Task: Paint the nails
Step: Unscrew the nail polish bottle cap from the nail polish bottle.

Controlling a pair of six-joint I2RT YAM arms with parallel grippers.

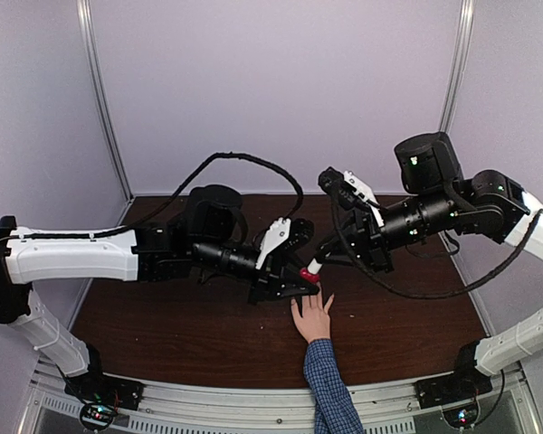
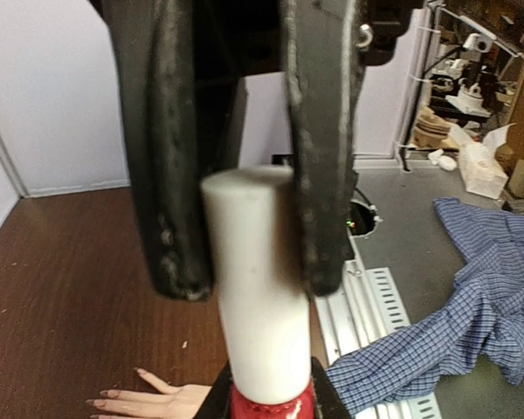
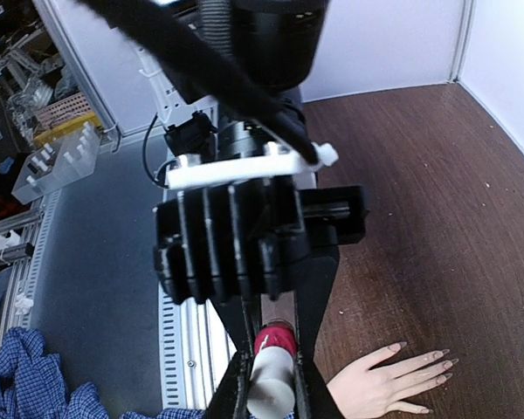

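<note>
From above, both grippers meet just beyond the hand point(image 1: 313, 318): the left gripper point(image 1: 299, 287) pinches the red bottle point(image 1: 308, 275), the right gripper point(image 1: 324, 258) its white cap point(image 1: 315, 266). Left wrist: nails point(image 2: 99, 402) lie below the fingers. Right wrist: jaws pressed onto the cap. Unscrewing comes next, I judge.

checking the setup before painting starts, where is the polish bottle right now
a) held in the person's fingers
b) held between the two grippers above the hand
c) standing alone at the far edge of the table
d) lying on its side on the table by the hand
b: the right gripper is shut on the white cap and the left gripper on the red bottle, just above the hand lying flat on the table.
</note>
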